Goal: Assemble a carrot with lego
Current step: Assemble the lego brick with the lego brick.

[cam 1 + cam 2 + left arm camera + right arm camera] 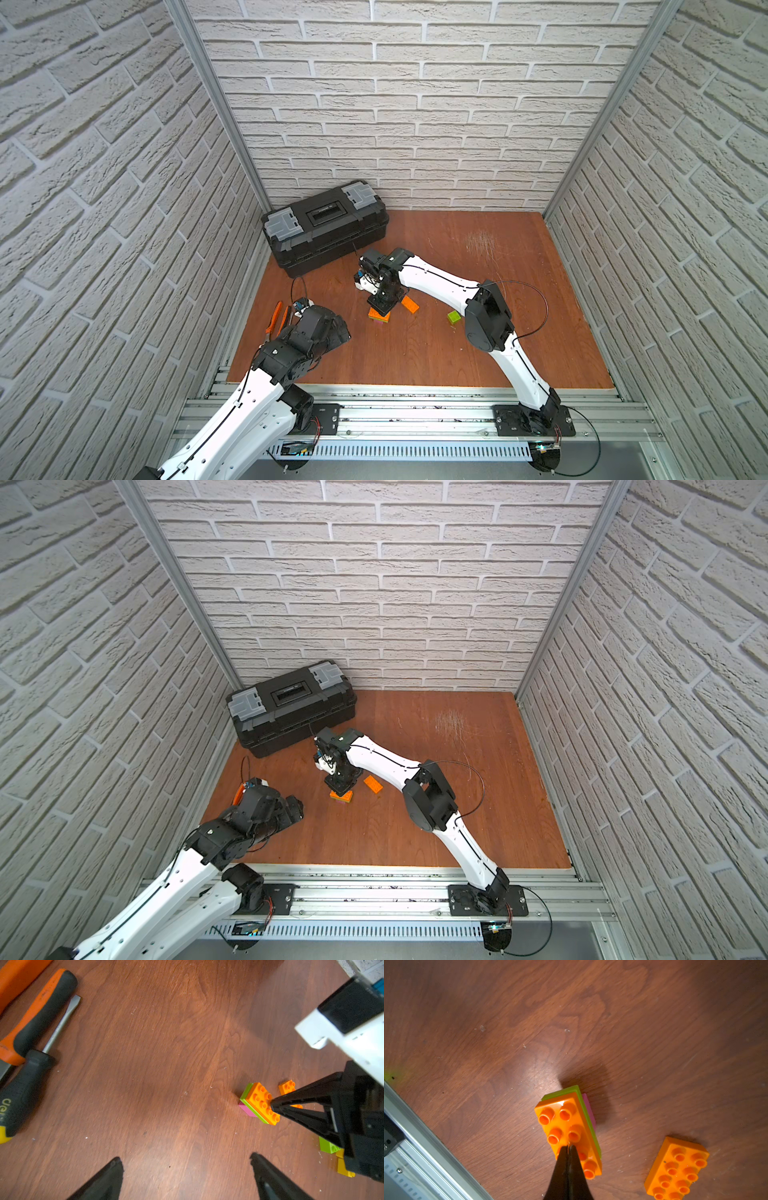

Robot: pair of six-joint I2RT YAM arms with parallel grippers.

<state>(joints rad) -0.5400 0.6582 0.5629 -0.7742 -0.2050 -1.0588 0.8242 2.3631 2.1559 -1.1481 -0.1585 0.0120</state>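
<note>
Right claw (568, 1147) closed, carrot (560, 1120) studs upward

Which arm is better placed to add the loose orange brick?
Likely right. The right end effector, shut, rests on the unfinished carrot with the loose orange brick beside it; the left end effector, open, hangs back by the pliers.
</note>
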